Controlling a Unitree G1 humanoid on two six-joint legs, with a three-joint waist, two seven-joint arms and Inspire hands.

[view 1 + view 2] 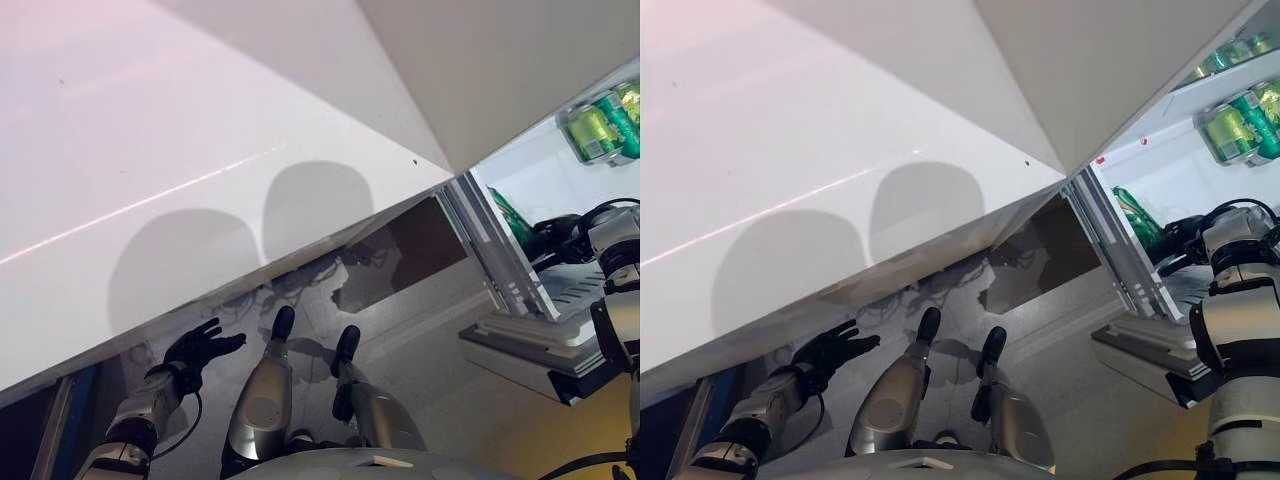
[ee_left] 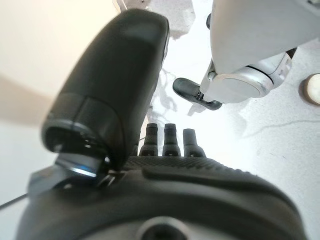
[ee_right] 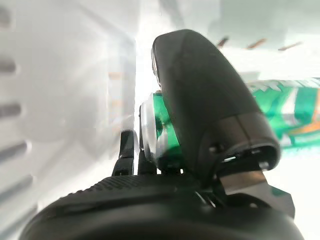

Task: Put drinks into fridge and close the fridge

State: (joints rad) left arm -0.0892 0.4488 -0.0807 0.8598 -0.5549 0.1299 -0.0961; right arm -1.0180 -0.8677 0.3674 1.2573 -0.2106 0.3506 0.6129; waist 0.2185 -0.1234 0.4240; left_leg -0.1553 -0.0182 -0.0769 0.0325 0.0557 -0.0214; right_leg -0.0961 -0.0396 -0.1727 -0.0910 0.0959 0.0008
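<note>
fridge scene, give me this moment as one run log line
right hand: open beside green can, inside open fridge | left hand: open, idle, low beside door | more cans on upper shelf

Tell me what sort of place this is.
Probably a kitchen or pantry corner: an open fridge with green cans on its shelf, the right hand open beside another green can inside, and the white fridge door swung wide.
</note>
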